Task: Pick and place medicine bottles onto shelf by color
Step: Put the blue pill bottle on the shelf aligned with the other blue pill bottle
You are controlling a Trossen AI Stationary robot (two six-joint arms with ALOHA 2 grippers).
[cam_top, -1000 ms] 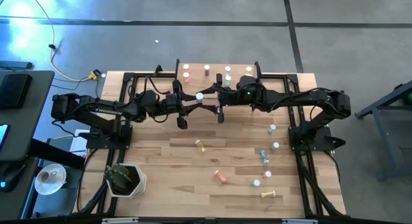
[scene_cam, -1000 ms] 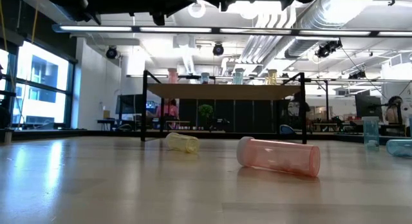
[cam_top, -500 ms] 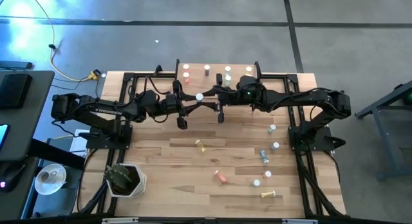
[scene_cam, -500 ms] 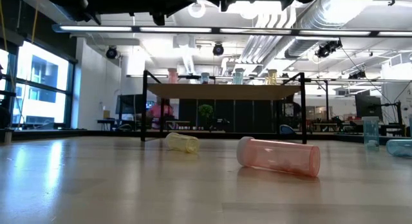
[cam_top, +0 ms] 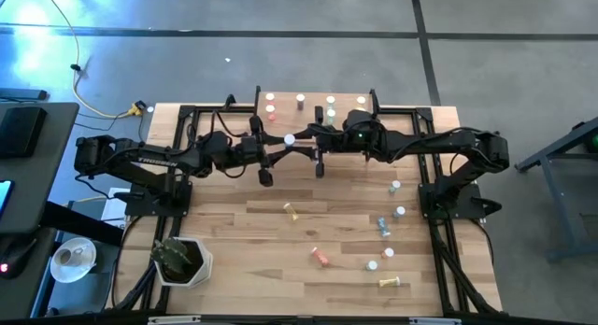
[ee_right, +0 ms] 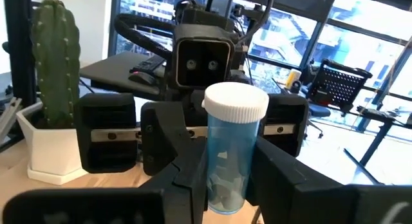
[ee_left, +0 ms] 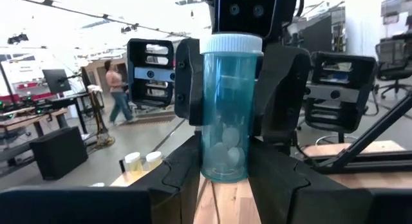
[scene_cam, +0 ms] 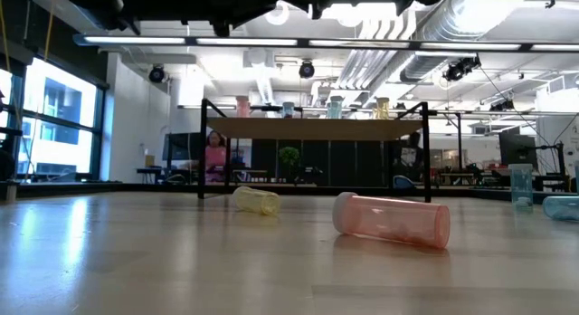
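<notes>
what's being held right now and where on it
A blue medicine bottle, upright between both hands: the right hand grips its body higher up, below the cap, and the left hand its lower body.

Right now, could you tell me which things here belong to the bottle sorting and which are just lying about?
Job: blue bottle, midair between left gripper and right gripper; shelf with sorted bottles; pink bottle and yellow bottle lying on the table.
Lying about: potted cactus; yellow cable.
</notes>
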